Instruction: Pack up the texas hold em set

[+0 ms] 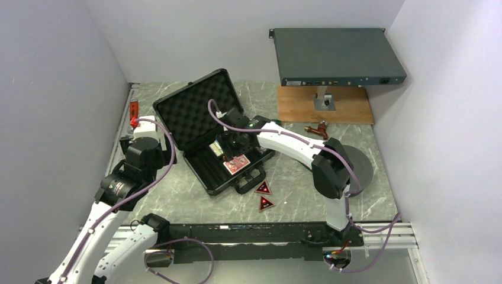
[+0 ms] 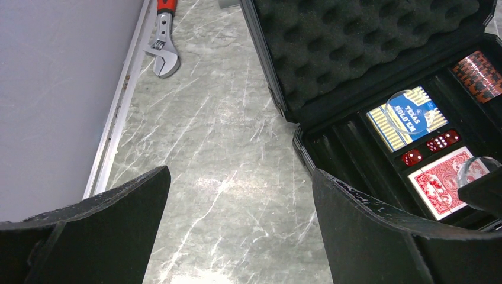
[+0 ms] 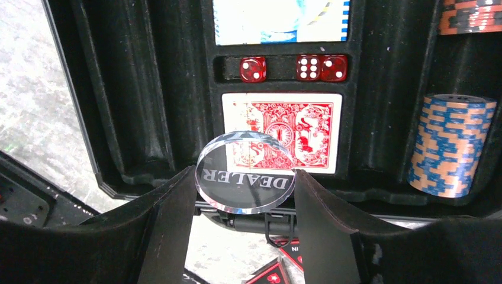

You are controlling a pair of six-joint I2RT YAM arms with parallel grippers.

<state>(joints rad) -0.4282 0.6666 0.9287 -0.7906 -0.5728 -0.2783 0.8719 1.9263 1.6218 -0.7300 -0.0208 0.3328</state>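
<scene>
Now the right pincer (image 3: 245, 190), arm (image 1: 296, 145) reaching left, clamps a dealer button (image 3: 245, 171) over the red deck (image 3: 284, 127). Left pincer (image 2: 240, 198) hangs wide open.

Left gripper (image 2: 240, 234) hangs wide open, arm bent; right arm stretched forward-left, right gripper (image 3: 244, 192) pinching clear dealer button (image 3: 245, 168).

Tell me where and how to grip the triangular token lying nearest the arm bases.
Take the near triangular token by its rim, coming straight down: it lies flat on the table, so only its thin edges offer purchase. Probably pinch one straight side against the opposite corner.
</scene>
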